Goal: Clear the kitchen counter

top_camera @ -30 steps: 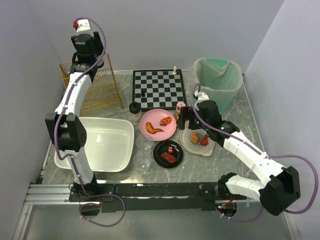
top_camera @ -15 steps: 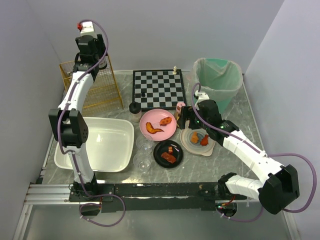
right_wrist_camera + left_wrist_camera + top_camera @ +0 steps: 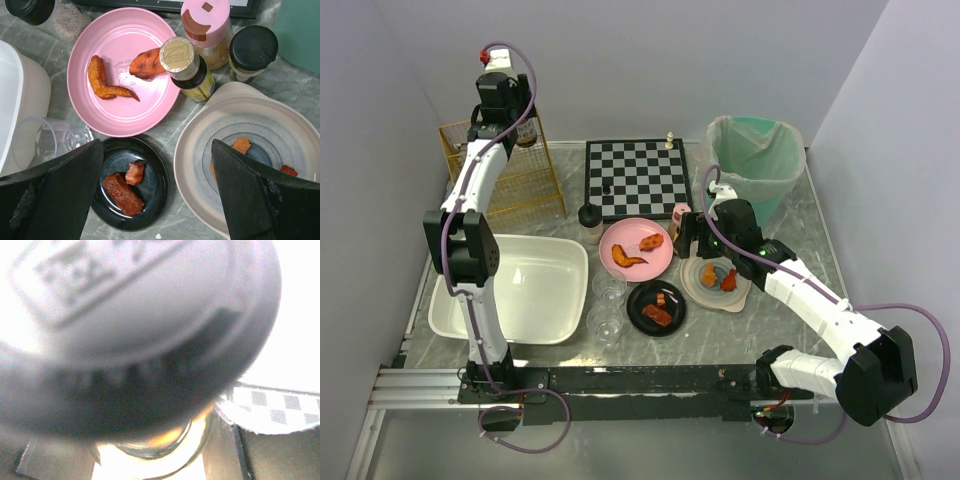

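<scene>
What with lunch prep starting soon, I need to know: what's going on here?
The left gripper holds a dark-capped jar up over the wire basket at the back left. The right gripper hovers open above the pink plate, black plate and grey plate, all with food scraps on them, on the counter. It holds nothing.

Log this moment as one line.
left gripper: holds dark-lidded jar above wire rack | right gripper: open, empty, above black plate and beige plate | kitchen counter: not yet cleared
</scene>
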`<state>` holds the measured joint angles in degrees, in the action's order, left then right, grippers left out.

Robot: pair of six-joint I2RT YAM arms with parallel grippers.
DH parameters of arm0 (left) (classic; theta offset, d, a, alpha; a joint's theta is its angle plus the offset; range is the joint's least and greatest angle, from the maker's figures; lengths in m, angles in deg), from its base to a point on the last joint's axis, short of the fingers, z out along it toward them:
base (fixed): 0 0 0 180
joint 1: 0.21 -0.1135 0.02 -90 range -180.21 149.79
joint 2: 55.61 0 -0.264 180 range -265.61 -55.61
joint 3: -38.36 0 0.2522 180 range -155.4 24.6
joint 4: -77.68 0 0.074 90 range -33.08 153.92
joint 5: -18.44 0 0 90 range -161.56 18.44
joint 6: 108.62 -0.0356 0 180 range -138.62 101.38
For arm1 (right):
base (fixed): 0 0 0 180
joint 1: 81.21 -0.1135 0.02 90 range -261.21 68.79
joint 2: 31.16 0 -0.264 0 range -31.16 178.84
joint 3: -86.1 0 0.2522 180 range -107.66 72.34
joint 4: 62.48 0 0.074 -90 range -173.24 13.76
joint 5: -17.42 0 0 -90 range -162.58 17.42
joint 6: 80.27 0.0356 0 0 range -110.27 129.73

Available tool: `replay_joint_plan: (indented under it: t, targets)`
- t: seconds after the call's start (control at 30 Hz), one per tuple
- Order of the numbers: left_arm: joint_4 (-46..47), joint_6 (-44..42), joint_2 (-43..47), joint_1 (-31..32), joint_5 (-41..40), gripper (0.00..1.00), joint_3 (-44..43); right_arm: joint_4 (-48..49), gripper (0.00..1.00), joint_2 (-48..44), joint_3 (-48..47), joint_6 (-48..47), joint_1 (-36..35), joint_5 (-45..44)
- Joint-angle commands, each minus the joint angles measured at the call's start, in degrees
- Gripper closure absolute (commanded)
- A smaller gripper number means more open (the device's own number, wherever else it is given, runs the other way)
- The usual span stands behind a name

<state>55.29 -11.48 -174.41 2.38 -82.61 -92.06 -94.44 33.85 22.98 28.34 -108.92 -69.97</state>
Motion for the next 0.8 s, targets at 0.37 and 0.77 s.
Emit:
replay_joint_plan:
  t: [0.37, 0.77]
  targets:
    - [-0.26, -1.51, -3.81, -1.27, 5.25, 0.99, -4.99, 1.41, 0.05, 0.11, -0.82, 0.99, 0.37, 0.64]
    - [6.07, 0.95, -0.91, -1.27, 6.13, 0.99, 5.56, 1.15, 0.05, -0.76, 0.06, 1.16, 0.37, 0.46]
